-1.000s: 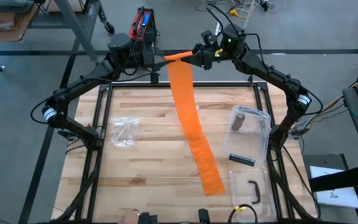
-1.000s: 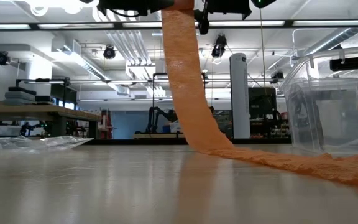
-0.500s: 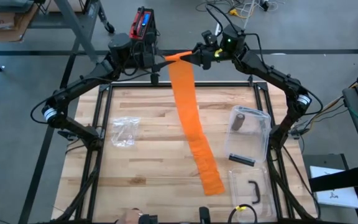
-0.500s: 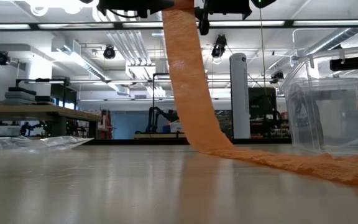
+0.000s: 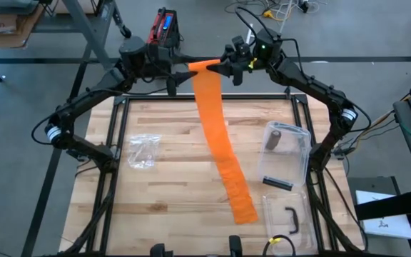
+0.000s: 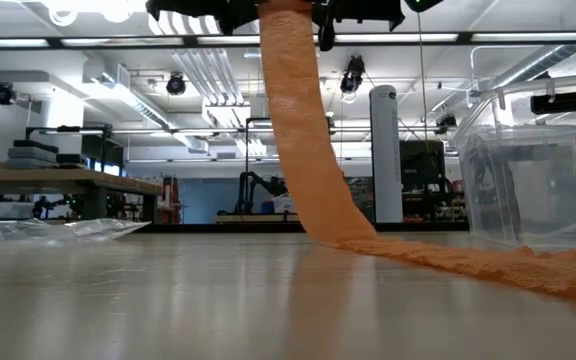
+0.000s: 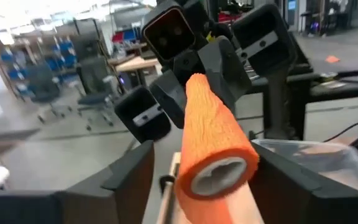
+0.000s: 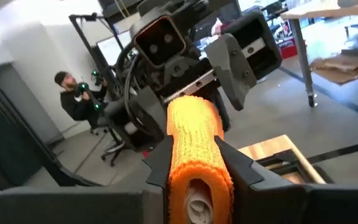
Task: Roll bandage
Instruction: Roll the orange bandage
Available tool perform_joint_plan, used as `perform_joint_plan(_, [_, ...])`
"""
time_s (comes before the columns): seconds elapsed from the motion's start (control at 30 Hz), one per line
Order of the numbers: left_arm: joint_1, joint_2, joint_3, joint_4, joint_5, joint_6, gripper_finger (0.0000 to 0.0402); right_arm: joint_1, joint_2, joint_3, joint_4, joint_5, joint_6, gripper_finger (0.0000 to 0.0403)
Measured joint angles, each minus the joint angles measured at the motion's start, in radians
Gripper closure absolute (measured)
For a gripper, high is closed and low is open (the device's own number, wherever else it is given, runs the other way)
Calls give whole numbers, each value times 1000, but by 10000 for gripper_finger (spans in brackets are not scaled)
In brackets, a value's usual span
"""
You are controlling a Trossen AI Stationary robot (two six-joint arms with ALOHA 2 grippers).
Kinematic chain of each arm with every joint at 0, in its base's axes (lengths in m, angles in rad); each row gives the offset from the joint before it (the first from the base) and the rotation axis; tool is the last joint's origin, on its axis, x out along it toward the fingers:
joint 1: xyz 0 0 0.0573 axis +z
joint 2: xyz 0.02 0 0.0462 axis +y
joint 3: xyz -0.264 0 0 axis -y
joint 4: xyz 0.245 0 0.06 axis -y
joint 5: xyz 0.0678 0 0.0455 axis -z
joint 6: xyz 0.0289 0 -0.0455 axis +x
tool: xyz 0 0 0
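Regrasp mid-roll, judged: right gripper (image 8: 194,163) should keep the orange bandage roll (image 8: 193,144) pinched firmly while the left gripper (image 7: 197,165), fingers spread either side of the roll's end without touching, re-seats before the next turn. Keep tail taut. Roll hangs above the table's (image 5: 163,128) far edge; loose strip trails down across it

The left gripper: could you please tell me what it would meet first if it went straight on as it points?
Most likely the orange bandage roll between its open jaws, then the right gripper holding the far end.
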Motion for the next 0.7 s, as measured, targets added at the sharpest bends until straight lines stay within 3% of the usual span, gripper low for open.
perform_joint_plan(0.17, [-1,-16,0,-9,13,-120,143,0,0,0,0,1,-60,325])
perform_joint_plan(0.43, [23,-5,0,10,74,-307,150,-1,0,0,0,2,-243,334])
perform_joint_plan(0.7, [74,-6,-73,190,108,-403,137,-2,0,0,-9,7,-295,333])
